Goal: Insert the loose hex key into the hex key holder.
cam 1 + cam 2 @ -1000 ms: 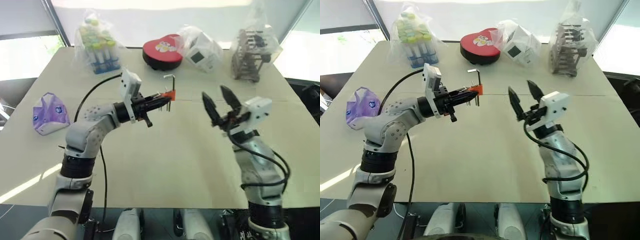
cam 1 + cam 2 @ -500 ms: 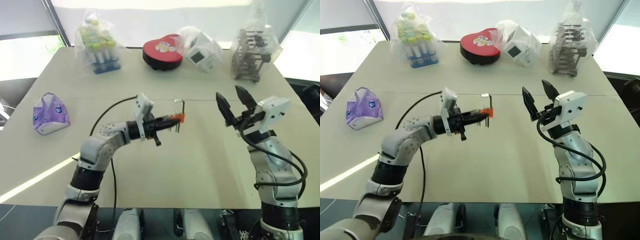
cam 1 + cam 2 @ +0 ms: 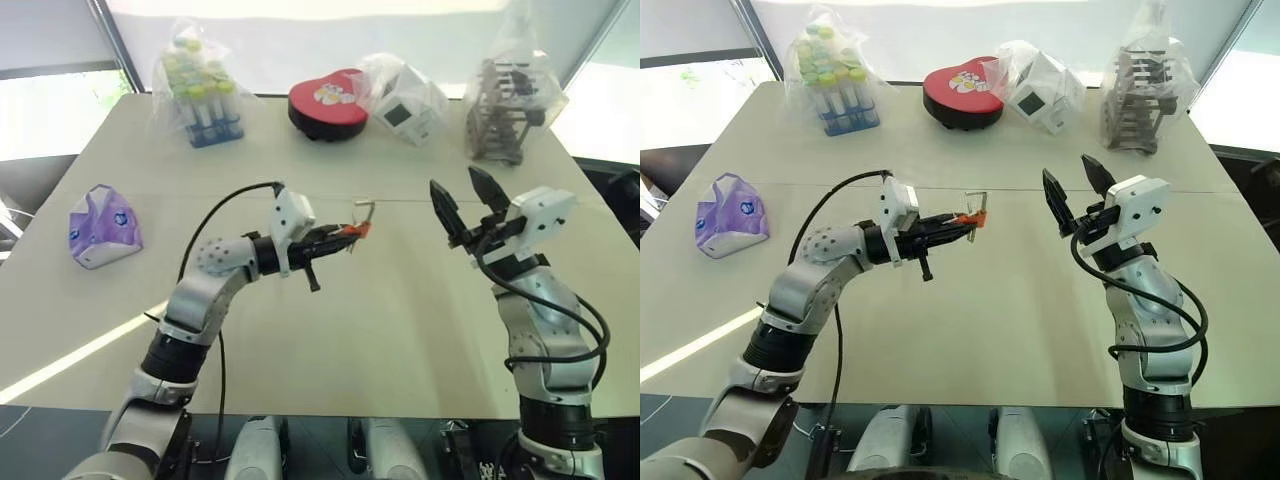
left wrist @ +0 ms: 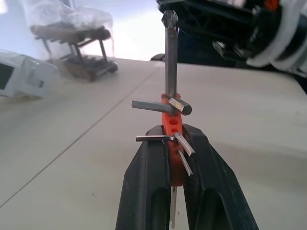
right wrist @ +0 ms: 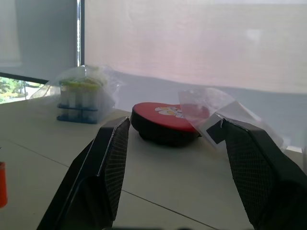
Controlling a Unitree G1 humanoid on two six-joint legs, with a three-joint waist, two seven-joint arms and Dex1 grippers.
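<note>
In the left eye view, the left gripper [image 3: 345, 233] is closed on the hex key holder [image 3: 357, 230] and holds it above the table [image 3: 330, 330]. A long key rises from the holder; it is probably the loose hex key [image 3: 366, 210], but it is too thin here to be sure. The right gripper [image 3: 463, 205] stands near, with fingers apart and nothing between them.

In the left wrist view, the long key [image 4: 170, 57] sits in the orange block [image 4: 172, 127], so the insertion looks done or almost done.

In the right wrist view, the spread fingers [image 5: 108, 167] are empty.
</note>
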